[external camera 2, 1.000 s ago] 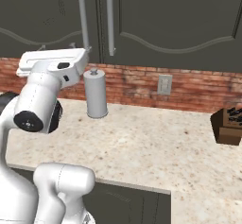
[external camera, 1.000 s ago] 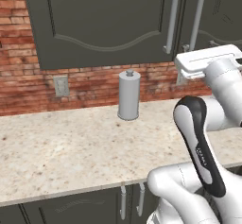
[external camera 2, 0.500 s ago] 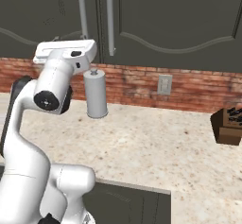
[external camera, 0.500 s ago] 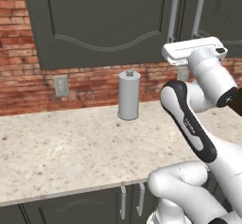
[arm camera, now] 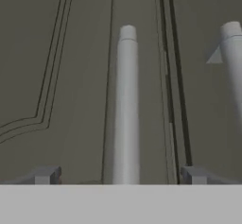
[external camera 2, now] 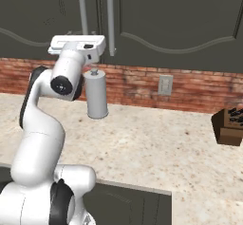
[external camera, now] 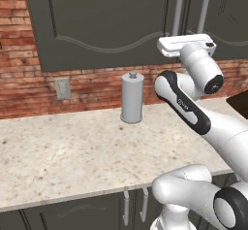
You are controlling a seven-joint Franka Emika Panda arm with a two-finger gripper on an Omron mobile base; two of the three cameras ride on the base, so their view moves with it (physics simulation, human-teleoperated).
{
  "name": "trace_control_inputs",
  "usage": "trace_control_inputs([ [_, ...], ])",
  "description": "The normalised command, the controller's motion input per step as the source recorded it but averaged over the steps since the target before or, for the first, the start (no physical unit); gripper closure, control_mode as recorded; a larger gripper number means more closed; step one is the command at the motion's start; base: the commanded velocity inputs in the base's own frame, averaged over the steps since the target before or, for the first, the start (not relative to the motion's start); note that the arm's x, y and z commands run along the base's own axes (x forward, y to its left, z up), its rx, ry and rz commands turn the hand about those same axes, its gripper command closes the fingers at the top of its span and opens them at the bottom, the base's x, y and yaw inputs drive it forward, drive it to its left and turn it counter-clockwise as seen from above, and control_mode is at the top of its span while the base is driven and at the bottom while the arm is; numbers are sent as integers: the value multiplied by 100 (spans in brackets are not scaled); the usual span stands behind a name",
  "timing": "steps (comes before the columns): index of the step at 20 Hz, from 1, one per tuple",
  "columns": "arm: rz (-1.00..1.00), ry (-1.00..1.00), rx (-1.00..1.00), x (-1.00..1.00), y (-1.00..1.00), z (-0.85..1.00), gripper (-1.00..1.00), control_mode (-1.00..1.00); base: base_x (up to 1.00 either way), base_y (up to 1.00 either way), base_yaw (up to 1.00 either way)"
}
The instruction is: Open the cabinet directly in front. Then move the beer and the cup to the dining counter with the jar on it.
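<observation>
Nearest in the two base views is the robot's white body, rising over the front edge of the counter [external camera: 63, 161], a beige speckled stone top that runs along the brick wall [external camera: 19, 86]. From there the arm bends up and forward, and the gripper [arm camera: 120, 176] sits raised at the lower end of the cabinet [external camera: 106, 20] doors. In the hand view its two dark fingertips [arm camera: 42, 176] stand wide apart, one at about 7 o'clock and the other at about 5 o'clock, with a grey bar handle [arm camera: 126, 105] running straight up the middle between them (nothing is clamped, and whether the tips touch the bar cannot be told). A second bar handle [arm camera: 233, 62] shows at about 2 o'clock in that view, just across the seam between the two doors. Both dark grey-green doors are closed. On the counter behind the arm, close to the wall, stands a tall grey canister [external camera: 131, 98] with a small knob on top, upright and well apart from everything else. A wall outlet [external camera: 62, 88] sits on the brick at about 9 o'clock from it in the left base view. In the right base view a brown box [external camera 2: 230, 124] rests far off at 3 o'clock.
</observation>
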Motion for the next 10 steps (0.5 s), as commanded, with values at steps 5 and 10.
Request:
trace_control_inputs([
  [5,0,4,4,58,0,0,-100,-100,0,0,0],
  [10,0,9,5,56,-10,0,-100,-100,0,0,0],
])
